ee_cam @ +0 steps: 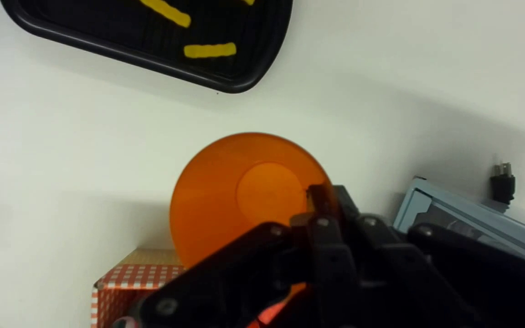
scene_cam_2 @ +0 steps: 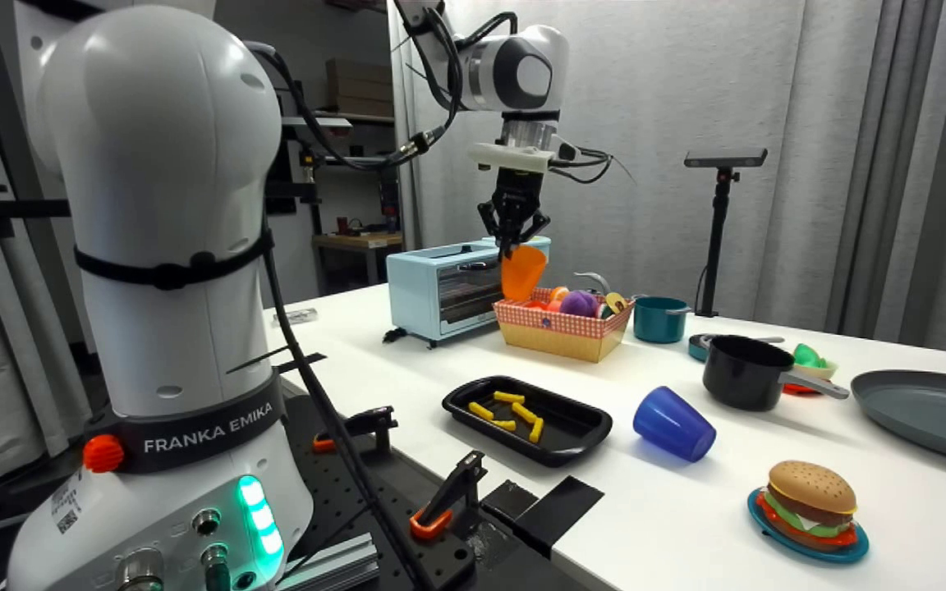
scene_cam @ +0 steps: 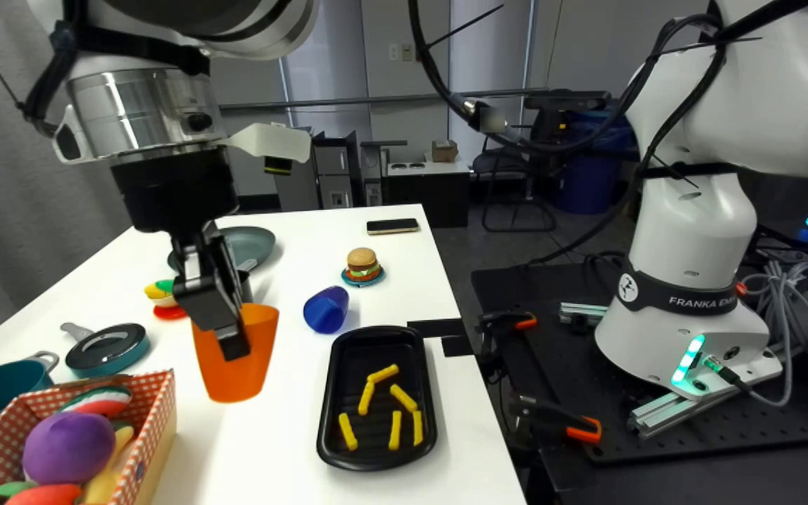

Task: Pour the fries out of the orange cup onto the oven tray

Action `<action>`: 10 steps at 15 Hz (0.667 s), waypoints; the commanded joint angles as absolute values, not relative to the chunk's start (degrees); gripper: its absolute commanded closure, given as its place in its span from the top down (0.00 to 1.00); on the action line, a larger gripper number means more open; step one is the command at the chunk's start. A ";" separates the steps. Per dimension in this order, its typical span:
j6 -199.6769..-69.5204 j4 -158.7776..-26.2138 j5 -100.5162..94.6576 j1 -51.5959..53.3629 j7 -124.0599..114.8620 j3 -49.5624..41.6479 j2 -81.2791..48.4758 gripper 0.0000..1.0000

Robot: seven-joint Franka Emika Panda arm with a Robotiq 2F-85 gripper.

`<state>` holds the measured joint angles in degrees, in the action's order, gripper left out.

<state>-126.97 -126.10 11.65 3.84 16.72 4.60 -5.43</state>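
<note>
My gripper (ee_cam: 334, 199) pinches the orange cup (scene_cam: 258, 354) — by its wall. Fries (scene_cam: 404, 398) lie in the tray (scene_cam: 370, 431) near the tabletop's edge (scene_cam: 475, 400).

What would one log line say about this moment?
End effector: shut on translucent orange plastic cup | short yellow toy fries: in black rectangular tray | cup: aloft, no fries visible inside

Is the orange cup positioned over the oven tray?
No: in the wrist view, white tabletop shows between the orange cup and the oven tray.
</note>
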 commanded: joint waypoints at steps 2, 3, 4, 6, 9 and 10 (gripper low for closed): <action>-130.07 -126.04 4.76 4.65 8.81 4.65 -6.18 0.01; -130.13 -125.83 3.75 4.68 7.67 4.62 -6.51 0.01; -130.08 -125.50 2.81 4.68 6.63 4.56 -6.98 0.01; -129.40 -124.72 1.73 4.60 5.31 4.52 -7.96 0.01; -129.31 -123.36 0.53 4.58 3.26 4.32 -9.79 0.01; -129.24 -122.75 0.17 4.56 2.62 4.24 -10.47 0.01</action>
<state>-128.86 -125.21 2.53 4.20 5.98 4.60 -8.11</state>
